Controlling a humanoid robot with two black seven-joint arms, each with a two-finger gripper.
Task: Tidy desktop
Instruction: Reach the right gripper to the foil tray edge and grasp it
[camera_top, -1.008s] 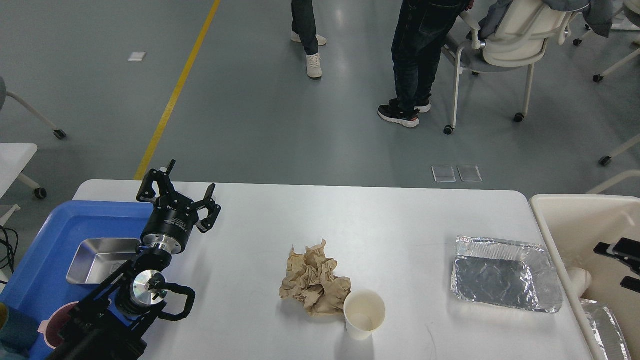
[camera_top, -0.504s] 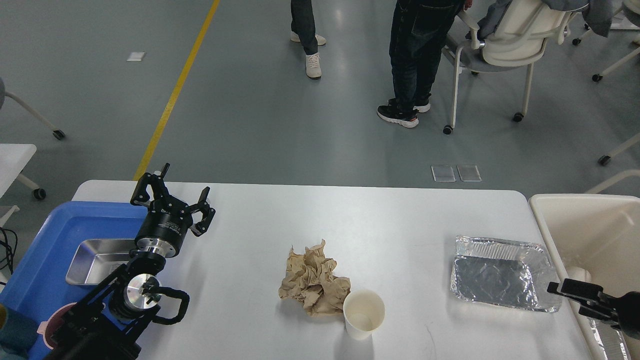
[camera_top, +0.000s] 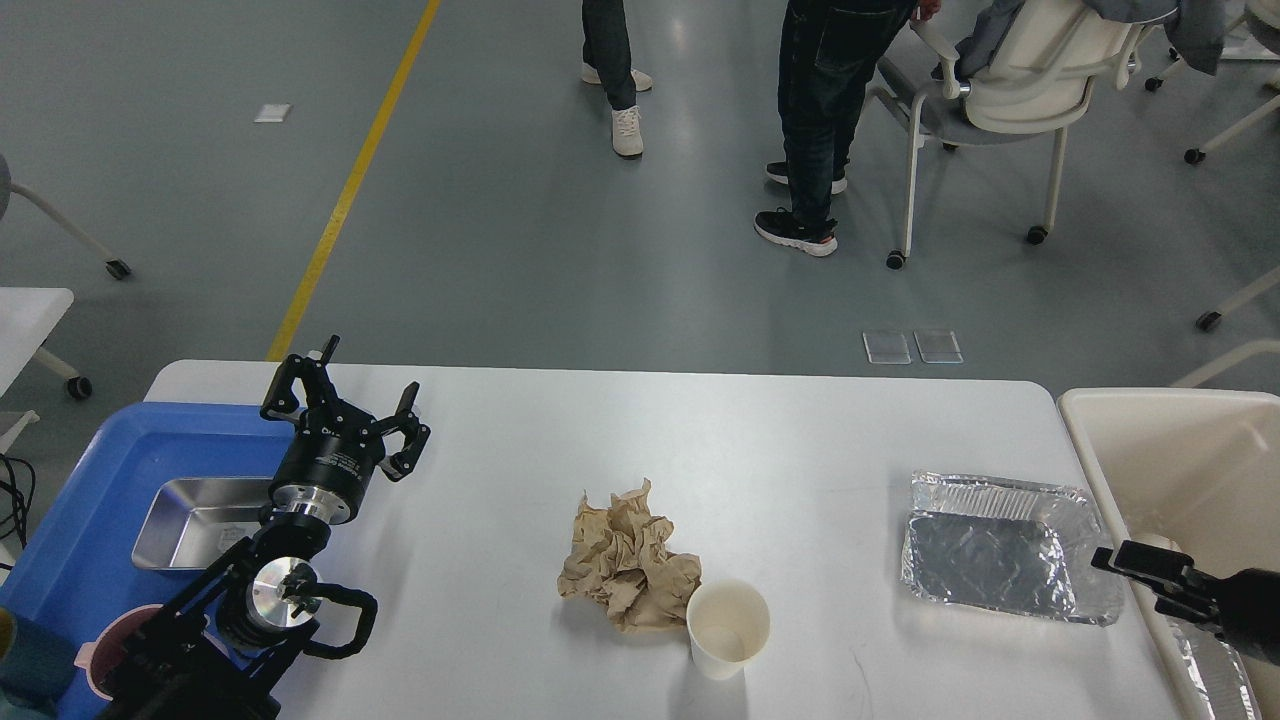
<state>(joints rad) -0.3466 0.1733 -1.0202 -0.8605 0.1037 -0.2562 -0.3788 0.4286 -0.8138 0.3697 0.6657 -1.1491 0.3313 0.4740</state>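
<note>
White desktop (camera_top: 800, 440) spanning the foreground, crumpled brown paper (camera_top: 625, 555) touching paper cup (camera_top: 728, 628) near its front edge, foil tray (camera_top: 1005, 547) at right, left gripper (camera_top: 345, 412) fingers spread and empty, right gripper (camera_top: 1150, 575) beside foil tray, finger state unclear.

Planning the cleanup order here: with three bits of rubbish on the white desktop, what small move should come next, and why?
Probably ease the right gripper leftward onto the foil tray's near rim. It hovers right beside that tray, next to the cream bin, while the left gripper sits open far from the crumpled paper and paper cup.
</note>
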